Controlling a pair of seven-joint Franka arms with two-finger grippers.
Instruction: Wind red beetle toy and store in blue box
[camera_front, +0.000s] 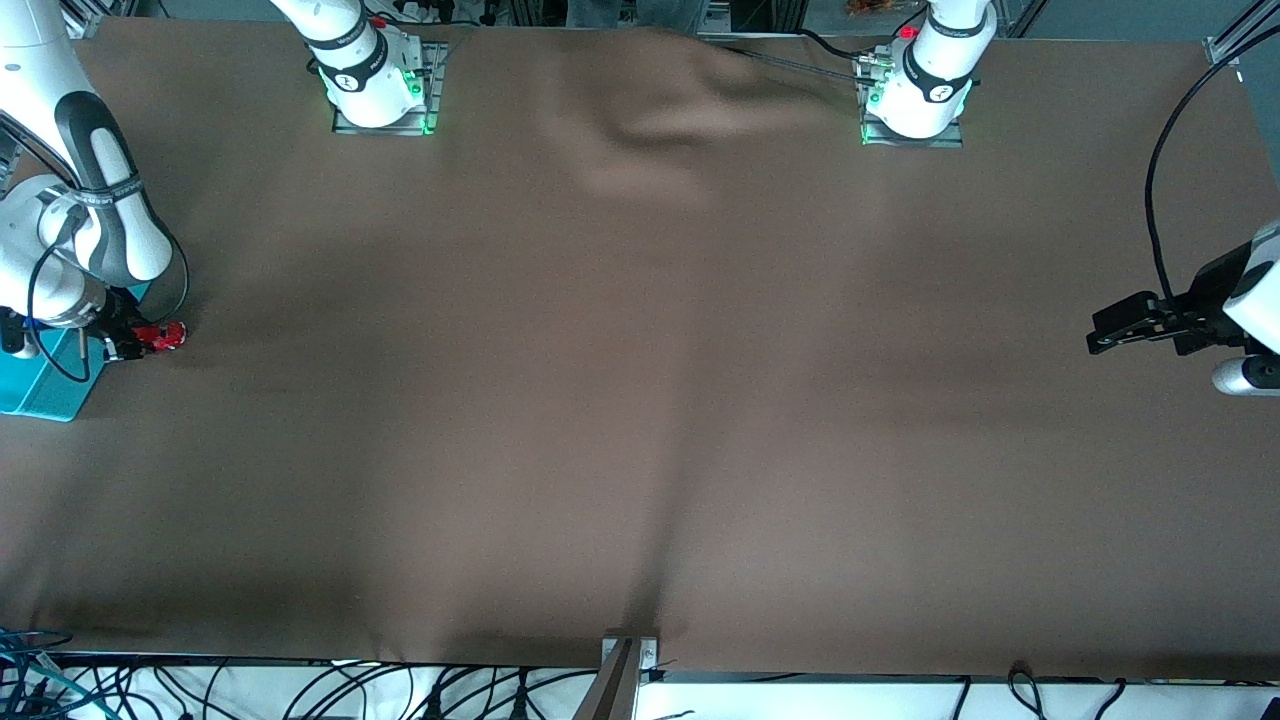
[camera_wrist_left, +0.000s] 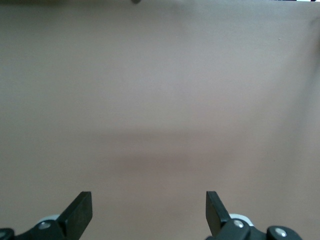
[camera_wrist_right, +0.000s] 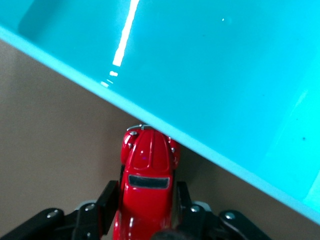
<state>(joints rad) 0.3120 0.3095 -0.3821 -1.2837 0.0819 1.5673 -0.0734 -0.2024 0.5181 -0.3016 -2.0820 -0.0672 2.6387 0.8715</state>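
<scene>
**A:** Where does the job stand for you right now?

**B:** Your right gripper (camera_wrist_right: 145, 207) has its fingers closed on the flanks of the tiny glossy red beetle-shaped toy car (camera_wrist_right: 147, 175), at the right arm's end of the table. The car's rounded end sits just beside the rim of the bright turquoise rectangular box (camera_wrist_right: 200, 75), seemingly touching it, but it is outside the box and low over the cloth. So you have the grasp. I cannot tell from these views whether the winding is done. Storing is certainly left.

**A:** And your other arm?

**B:** Your left gripper (camera_wrist_left: 149, 212) waits with its fingers spread wide and nothing between them, over bare cloth at the left arm's end of the table, well apart from the toy.

**A:** Anything in your way?

**B:** Little. The brown cloth covering the table (camera_front: 640, 400) carries nothing else. It is rumpled between the two bases, away from your work. The box wall is your one obstacle: I'd judge the car must clear that rim before it goes inside. The box interior shown looks bare.
</scene>
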